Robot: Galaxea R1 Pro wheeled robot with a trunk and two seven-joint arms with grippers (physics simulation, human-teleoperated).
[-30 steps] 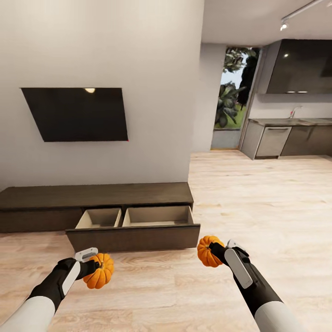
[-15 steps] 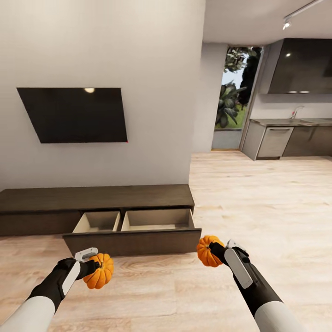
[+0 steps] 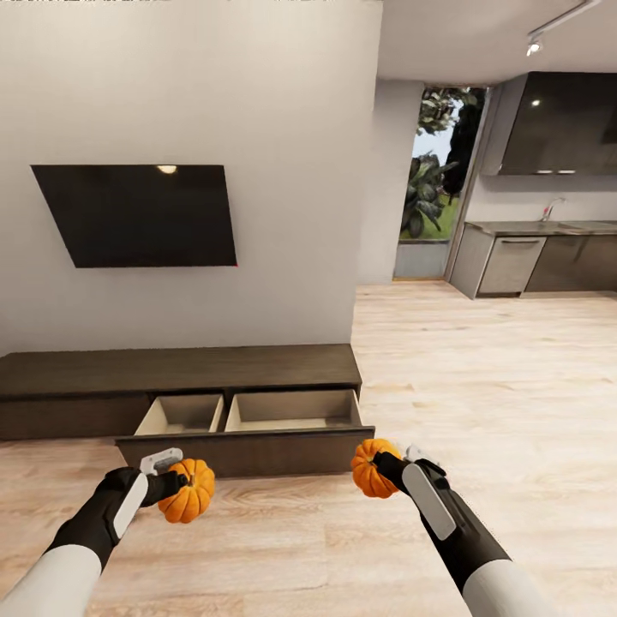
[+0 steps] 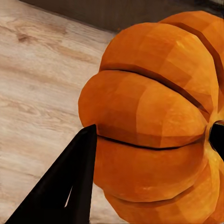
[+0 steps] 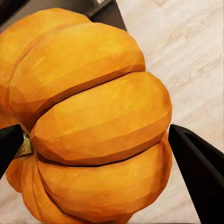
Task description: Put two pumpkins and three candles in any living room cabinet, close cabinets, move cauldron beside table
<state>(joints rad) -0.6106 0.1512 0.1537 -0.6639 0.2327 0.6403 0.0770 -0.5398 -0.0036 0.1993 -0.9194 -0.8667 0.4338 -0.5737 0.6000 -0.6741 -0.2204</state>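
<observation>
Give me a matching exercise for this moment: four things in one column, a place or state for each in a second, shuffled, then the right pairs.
Things:
1. left hand
2. right hand
3. cabinet drawer
4. television

Places or states:
A. mounted on the wall above the cabinet
B. pulled open, nothing showing in either compartment
C. shut on a pumpkin just below the drawer's right end in the head view
D. shut on a pumpkin below the drawer's left part in the head view

Pairs: 1-D, 2-C, 3-B, 4-A

Two orange ribbed pumpkins (image 3: 186, 502) (image 3: 372, 469), dark-brown cabinet (image 3: 180, 370), pale wood-grain floor (image 3: 480, 386)
</observation>
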